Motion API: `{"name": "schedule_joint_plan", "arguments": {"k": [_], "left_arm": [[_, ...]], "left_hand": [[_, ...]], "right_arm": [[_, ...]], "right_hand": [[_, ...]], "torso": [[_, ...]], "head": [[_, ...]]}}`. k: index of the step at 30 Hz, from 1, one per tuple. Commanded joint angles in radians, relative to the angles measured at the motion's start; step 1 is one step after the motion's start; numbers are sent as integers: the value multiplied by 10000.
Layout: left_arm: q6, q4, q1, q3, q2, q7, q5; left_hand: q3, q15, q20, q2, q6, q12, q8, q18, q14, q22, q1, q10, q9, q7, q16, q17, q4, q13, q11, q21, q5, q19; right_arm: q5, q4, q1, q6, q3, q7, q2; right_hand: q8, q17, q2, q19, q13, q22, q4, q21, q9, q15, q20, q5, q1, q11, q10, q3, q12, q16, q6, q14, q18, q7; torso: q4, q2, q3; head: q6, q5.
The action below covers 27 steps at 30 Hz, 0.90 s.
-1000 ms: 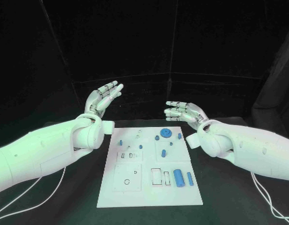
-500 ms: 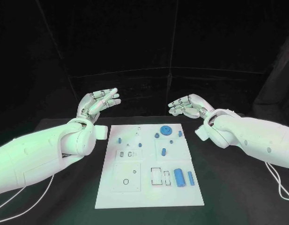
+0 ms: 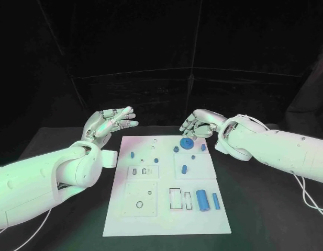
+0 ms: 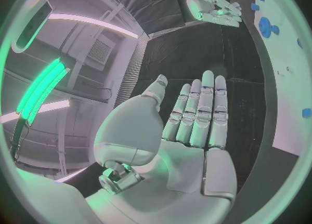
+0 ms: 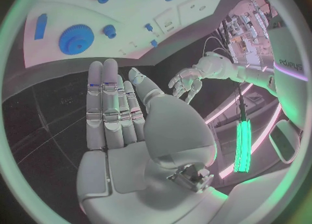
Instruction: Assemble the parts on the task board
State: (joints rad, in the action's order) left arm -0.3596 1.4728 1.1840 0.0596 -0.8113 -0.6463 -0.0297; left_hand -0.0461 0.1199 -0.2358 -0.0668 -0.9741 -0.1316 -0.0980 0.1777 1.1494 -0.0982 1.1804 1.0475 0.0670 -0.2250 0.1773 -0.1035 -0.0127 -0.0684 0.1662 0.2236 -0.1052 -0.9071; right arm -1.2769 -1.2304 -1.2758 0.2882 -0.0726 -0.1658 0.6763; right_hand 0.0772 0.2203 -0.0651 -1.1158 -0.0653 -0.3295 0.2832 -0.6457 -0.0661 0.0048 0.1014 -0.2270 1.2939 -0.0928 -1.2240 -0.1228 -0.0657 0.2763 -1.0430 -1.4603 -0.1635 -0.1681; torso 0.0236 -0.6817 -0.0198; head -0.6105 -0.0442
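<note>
- Looking down from the head view, the task board (image 3: 169, 183) lies in the middle of the black table (image 3: 267, 198). The right hand (image 3: 200, 124) hangs just above the board's far edge, next to the large blue gear (image 3: 185, 144). It is far nearer that gear than the left hand (image 3: 110, 121), which floats off the board's far left corner. Both hands are empty, fingers loose and apart. At the near right, the thick blue cylinder (image 3: 203, 198) and thin blue peg (image 3: 215, 201) lie side by side, long axes running toward the robot, well apart from either hand.
- Seen from the left wrist view, the left hand (image 4: 189, 125) is flat and unclenched, fingers straight and close together, nothing in the palm. The board's edge (image 4: 286, 78) curves past beside it, and the gear (image 4: 265, 26) sits beyond the fingertips, close under the right hand (image 4: 211, 3).
- Seen from the right wrist view, the right hand (image 5: 127, 120) is likewise released, fingers extended toward the board (image 5: 59, 11). The gear (image 5: 76, 39) lies just past the fingertips, a relation clearer here than from above. My guess is that the right hand takes it.
</note>
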Motion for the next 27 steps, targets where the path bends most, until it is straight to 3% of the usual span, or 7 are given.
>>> {"name": "schedule_joint_plan", "arguments": {"k": [1,8,11,13,16,27], "left_arm": [[455,250,-27,-5,-61,-85,342],[590,575,-78,-5,-153,-22,397],[617,615,-85,-5,-155,-7,402],[632,641,-90,-5,-152,4,405],[656,686,-95,-5,-158,19,408],[707,707,-99,-4,-177,67,409]], "left_hand": [[-20,-24,-6,-74,-84,-40,-16,87,78,13,51,83,-10,2,50,-16,-72,-4,7,46,-66,-100],[-33,-24,2,-74,-76,-14,3,85,94,23,60,69,-15,-2,32,-25,-97,5,11,43,-66,-133],[-34,-24,3,-73,-76,-12,4,85,94,23,60,68,-15,-3,31,-25,-98,5,11,43,-66,-135],[-37,-25,4,-72,-73,-4,10,84,99,26,62,63,-17,-4,25,-28,-106,8,13,42,-66,-146],[-41,-24,6,-73,-71,3,15,84,101,28,65,58,-18,-6,20,-30,-113,10,14,42,-66,-156],[-45,-24,8,-75,-67,12,21,83,104,31,66,52,-19,-9,12,-32,-119,13,16,43,-66,-168]], "right_arm": [[-2426,-105,-46,-656,10,843,-85],[-3461,-223,-58,-993,14,1192,-303],[-3654,-230,-59,-1128,16,1276,-367],[-3768,-238,-60,-1237,16,1344,-395],[-3971,-247,-60,-1373,17,1448,-428],[-4279,-208,-61,-1442,17,1683,-512]], "right_hand": [[-109,366,165,-58,-4,-308,7,-484,5,-46,-34,78,-75,45,140,-92,17,425,-10,-465,-175,15],[-123,1644,290,39,-24,-1221,-19,-1783,5,-43,-81,117,-259,20,408,-359,-1,2448,213,-458,-164,66],[-121,1957,326,-244,-29,-2301,-30,-2673,3,-31,-85,134,-311,28,419,-438,-7,2962,267,-443,-34,81],[-118,2160,368,-338,-30,-2861,-33,-3156,1,-25,-75,143,-348,21,456,-498,-5,3278,300,-367,31,83],[-123,2467,413,-608,-32,-3870,-61,-3978,4,-21,-56,157,-406,15,572,-581,-4,3792,441,-344,156,93],[-111,3710,448,-971,-40,-5243,-104,-5081,-3,-5,6,172,-430,-11,779,-737,-4,5237,488,-274,337,92]], "torso": [[107,-228,-45],[139,-410,-59],[136,-455,-64],[142,-466,-71],[157,-510,-75],[182,-576,-89]], "head": [[15,-41],[69,-84],[70,-92],[-8,-137],[21,-155],[-14,-140]]}}
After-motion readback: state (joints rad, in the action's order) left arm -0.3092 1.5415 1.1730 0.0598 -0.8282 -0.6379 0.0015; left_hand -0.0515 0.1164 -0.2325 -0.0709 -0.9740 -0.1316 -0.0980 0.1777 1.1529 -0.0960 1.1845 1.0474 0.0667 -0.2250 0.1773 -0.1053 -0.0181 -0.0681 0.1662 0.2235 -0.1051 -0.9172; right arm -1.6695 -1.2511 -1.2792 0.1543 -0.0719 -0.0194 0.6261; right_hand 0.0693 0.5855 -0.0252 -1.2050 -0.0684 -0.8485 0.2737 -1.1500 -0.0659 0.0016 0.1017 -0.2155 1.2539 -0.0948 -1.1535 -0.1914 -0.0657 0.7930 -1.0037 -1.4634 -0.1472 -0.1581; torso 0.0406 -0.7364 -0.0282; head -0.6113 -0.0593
